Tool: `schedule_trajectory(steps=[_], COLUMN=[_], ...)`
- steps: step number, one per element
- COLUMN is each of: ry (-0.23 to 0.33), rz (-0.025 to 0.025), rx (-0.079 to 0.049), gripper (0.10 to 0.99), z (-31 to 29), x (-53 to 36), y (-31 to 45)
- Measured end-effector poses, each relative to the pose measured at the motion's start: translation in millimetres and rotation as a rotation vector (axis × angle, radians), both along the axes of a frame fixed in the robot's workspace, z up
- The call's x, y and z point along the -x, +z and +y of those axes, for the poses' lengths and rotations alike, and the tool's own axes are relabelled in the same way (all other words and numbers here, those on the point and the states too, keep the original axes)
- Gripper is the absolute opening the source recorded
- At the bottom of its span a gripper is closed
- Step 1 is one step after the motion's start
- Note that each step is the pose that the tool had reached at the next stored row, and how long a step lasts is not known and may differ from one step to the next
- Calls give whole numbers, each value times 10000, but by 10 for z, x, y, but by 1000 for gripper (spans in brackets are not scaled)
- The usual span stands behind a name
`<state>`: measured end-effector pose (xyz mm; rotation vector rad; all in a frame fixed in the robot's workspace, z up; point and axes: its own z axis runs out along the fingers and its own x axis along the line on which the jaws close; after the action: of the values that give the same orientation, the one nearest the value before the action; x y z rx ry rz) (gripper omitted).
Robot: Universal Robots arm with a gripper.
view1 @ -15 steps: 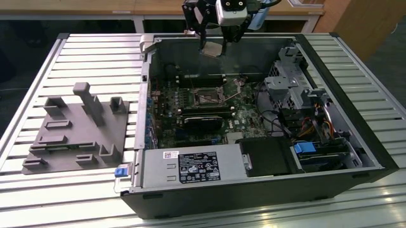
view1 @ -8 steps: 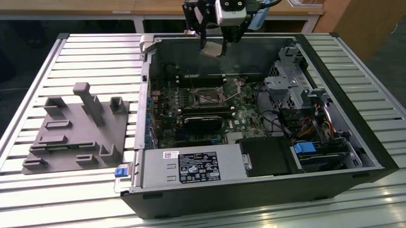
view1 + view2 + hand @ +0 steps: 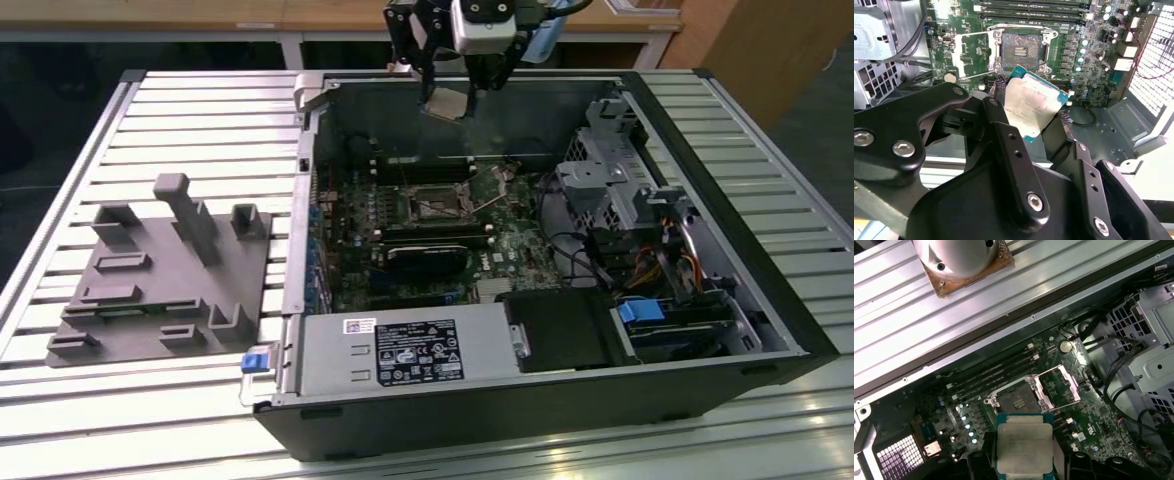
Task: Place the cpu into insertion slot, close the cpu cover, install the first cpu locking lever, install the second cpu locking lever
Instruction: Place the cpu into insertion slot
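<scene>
The black robot gripper [image 3: 458,93] hangs over the far side of the open black computer case [image 3: 534,410], high above the parts inside. Its two black fingers [image 3: 1004,135] are squeezed tight on the small flat square cpu with the silvery-grey metal face [image 3: 1033,102]. One finger presses on each side edge of the chip. The chip is up in the air and tips a little. It touches only the fingers.

Down below lies the green circuit board [image 3: 1089,427]. The small square insertion slot with the dark rim and dark middle [image 3: 1021,50] sits on that board. The slot is uncovered. In both wrist views the chip is near the slot but well above it. The thin square metal cpu cover with the cut-out middle [image 3: 970,52] is flipped open, right beside the slot. Long thin dark memory slots [image 3: 999,372] run along the slot's other side.

The case lies on a silver table made of metal slats [image 3: 200,110]. On the exterior view's left, a grey block with pegs and grooves [image 3: 167,280] lies on the table beside the case. A silver-grey power supply box [image 3: 400,352] sits inside the case at its near edge.
</scene>
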<state>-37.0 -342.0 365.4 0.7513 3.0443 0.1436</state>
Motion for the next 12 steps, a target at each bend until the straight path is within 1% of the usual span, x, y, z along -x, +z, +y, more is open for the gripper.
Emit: schedule_trajectory(steps=[8, 12], ry=[-220, -425], rz=[0, 0], rx=[1, 1], gripper=[537, 537], z=[0, 0], x=[0, 0], y=[0, -1])
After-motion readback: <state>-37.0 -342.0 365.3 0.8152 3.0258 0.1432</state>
